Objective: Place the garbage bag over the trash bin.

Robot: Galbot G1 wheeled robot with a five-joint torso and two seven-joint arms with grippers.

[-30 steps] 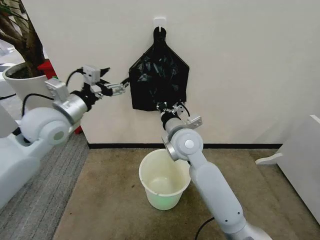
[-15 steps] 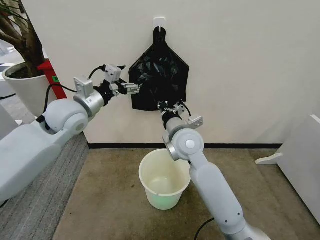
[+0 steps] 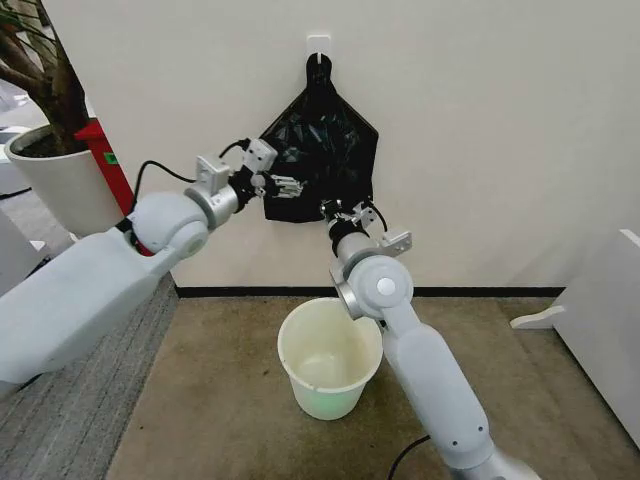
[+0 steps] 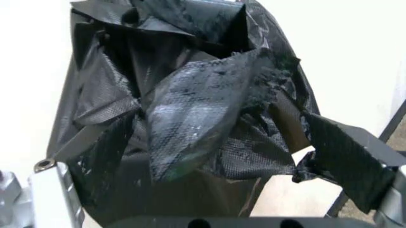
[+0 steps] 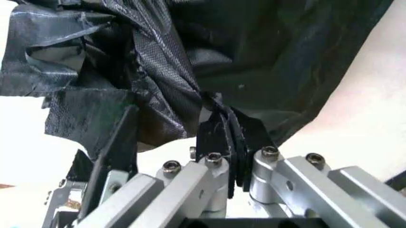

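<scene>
Task barely started; the black bundle (image 3: 320,150) hung from a white wall hook (image 3: 319,45), and a crinkly garbage bag (image 4: 197,123) poked out of its front, not yet pulled free; the trash bin (image 3: 330,362) stood on the floor below, bare, no liner on its rim. Left to do, by my reading: draw one bag out, open it, get it down over the bin.

Right pincer (image 3: 345,212) sat at the lower edge of the bundle; in the right wrist view its jaws were pressed together on a twisted fold of black film (image 5: 212,118), so it was pinching the bag. Left pincer (image 3: 287,186) was at the left lower part of the bundle; in the left wrist view its two fingers (image 4: 343,156) stood spread to either side of the protruding film, not closed on it.

Versus the earlier head frames: the left arm had swung in from the robot's left, its pincer going from just off the bundle's left edge to over its front face; the right pincer stayed at the bottom edge, about the same spot; bundle and bin unmoved. A plant pot (image 3: 60,175) stood off to the left, not involved.
</scene>
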